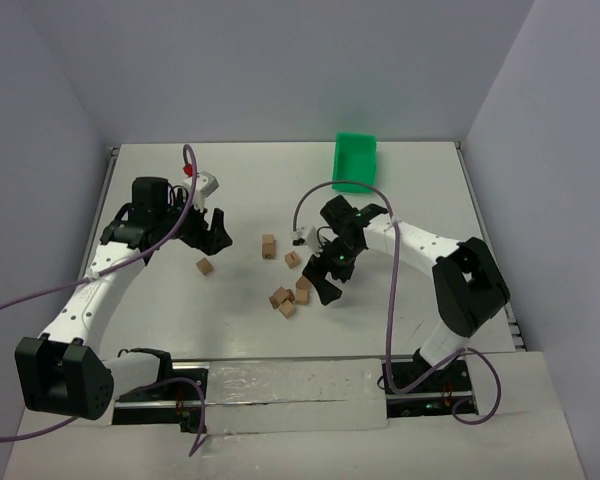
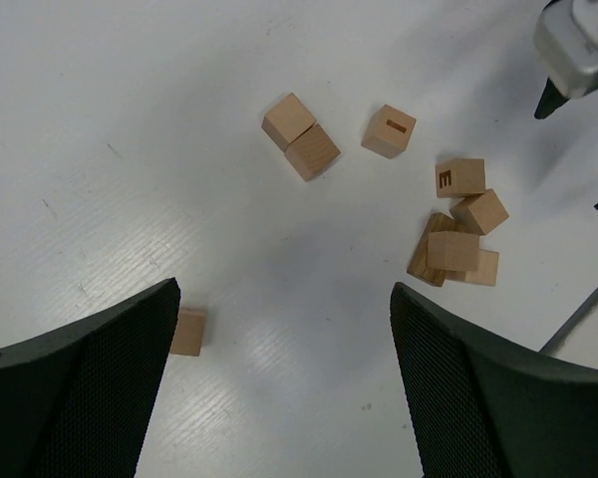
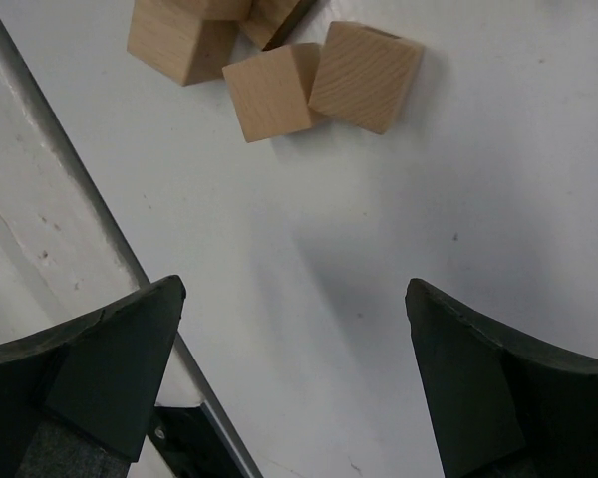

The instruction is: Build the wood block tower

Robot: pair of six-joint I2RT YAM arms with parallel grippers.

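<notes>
Top external: my left gripper (image 1: 208, 233) and right gripper (image 1: 321, 280) both gape wide, holding nothing; wood blocks (image 1: 284, 298) lie loose on the table (image 1: 260, 180) between them, main cluster just beside the right one.

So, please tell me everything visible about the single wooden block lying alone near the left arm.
The single block is a small cube of light-tan wood, its visible faces plain. It rests flat on the white table, apart from the other blocks, which lie to its right in the top view. The left pincer hangs open just beyond it; in the left wrist view one finger hides its edge. Only the table seems to touch it.
</notes>
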